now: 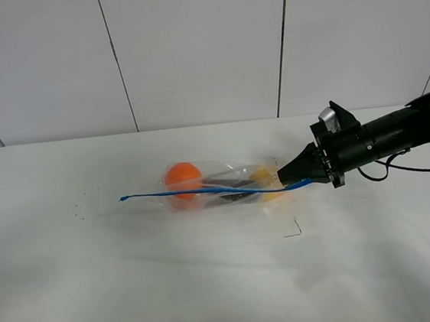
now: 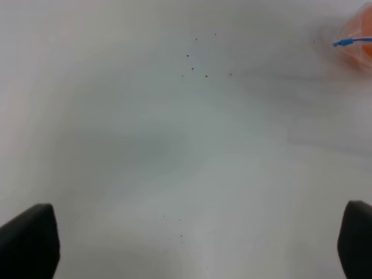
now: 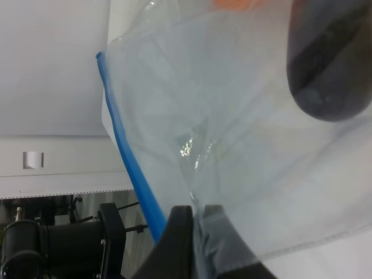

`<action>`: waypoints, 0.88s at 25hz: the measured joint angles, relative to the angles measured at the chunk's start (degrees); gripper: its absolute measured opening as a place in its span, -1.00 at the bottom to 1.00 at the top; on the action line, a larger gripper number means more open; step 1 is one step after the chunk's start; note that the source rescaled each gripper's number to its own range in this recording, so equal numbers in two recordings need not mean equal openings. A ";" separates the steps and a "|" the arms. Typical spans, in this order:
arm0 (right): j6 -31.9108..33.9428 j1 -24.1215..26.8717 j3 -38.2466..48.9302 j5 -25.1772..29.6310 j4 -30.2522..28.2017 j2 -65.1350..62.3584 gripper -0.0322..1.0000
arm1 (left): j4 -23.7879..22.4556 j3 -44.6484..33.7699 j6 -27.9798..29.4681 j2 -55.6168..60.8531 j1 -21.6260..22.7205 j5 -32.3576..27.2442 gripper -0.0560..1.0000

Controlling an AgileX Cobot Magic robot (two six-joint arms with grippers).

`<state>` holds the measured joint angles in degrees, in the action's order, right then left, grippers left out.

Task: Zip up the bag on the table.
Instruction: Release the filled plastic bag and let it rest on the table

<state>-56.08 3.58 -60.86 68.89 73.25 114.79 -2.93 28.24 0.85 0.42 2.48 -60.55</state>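
Note:
The clear crinkly bag (image 1: 225,184) lies mid-table on the white table (image 1: 212,284). An orange ball (image 1: 182,176), a dark purple piece and a yellow piece show through it. Its blue zipper strip (image 1: 195,191) runs from the free left end to the right end. My right gripper (image 1: 284,177) is shut on the bag's right end by the zipper. In the right wrist view my right gripper (image 3: 195,218) pinches the clear plastic next to the blue strip (image 3: 125,151). My left gripper (image 2: 193,239) is open over bare table, well apart from the zipper's left end (image 2: 351,42).
A small dark bent mark (image 1: 293,230) lies on the table in front of the bag's right end. Tiny dark specks (image 1: 77,206) dot the table left of the bag. The right arm's cable (image 1: 400,168) trails at the right. A white panelled wall stands behind.

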 joint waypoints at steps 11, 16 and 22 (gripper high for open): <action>0.26 0.00 0.00 0.00 0.00 0.00 0.97 | 0.00 0.00 -0.06 0.00 0.00 0.00 1.00; 1.25 0.00 0.00 -0.23 -0.22 -0.11 1.00 | 0.00 0.00 -0.07 0.00 0.00 0.00 1.00; 4.62 0.00 0.00 -5.98 -5.50 -5.21 1.00 | 0.00 0.00 -0.13 0.00 0.00 0.00 1.00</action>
<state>-51.46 3.58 -60.86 62.91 67.75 109.58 -2.93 28.24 0.72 0.42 2.48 -60.55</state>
